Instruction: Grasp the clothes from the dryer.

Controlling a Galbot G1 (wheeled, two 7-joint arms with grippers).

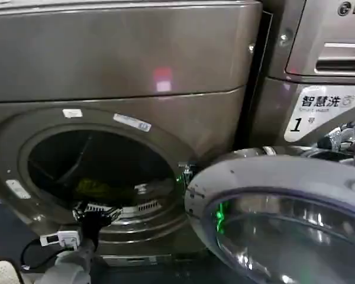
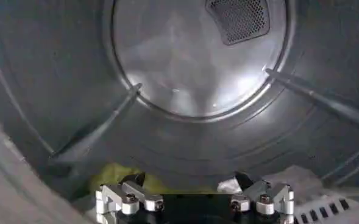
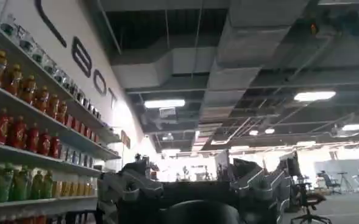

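The dryer [image 1: 183,65] is the big bronze-grey machine with its round porthole open. Its glass door [image 1: 272,177] is swung out to the right. Low in the drum lie the clothes: a yellow-green piece [image 1: 92,188] [image 2: 113,174] and a white piece [image 2: 228,185], with more pale fabric [image 2: 304,176] beside it. My left gripper [image 1: 93,208] [image 2: 191,181] is at the porthole's lower rim, pointing into the drum. It is open, one fingertip near the yellow-green piece and the other near the white one, with nothing held. My right gripper [image 3: 194,176] is open and empty, facing out into the room.
A similar machine with a silvery panel [image 1: 328,56] and a white "1" sticker [image 1: 319,109] stands to the right. The open door takes up the lower right. Drum ribs [image 2: 100,131] and a mesh vent [image 2: 239,19] line the drum. Shelves of bottles [image 3: 27,134] stand in the room behind.
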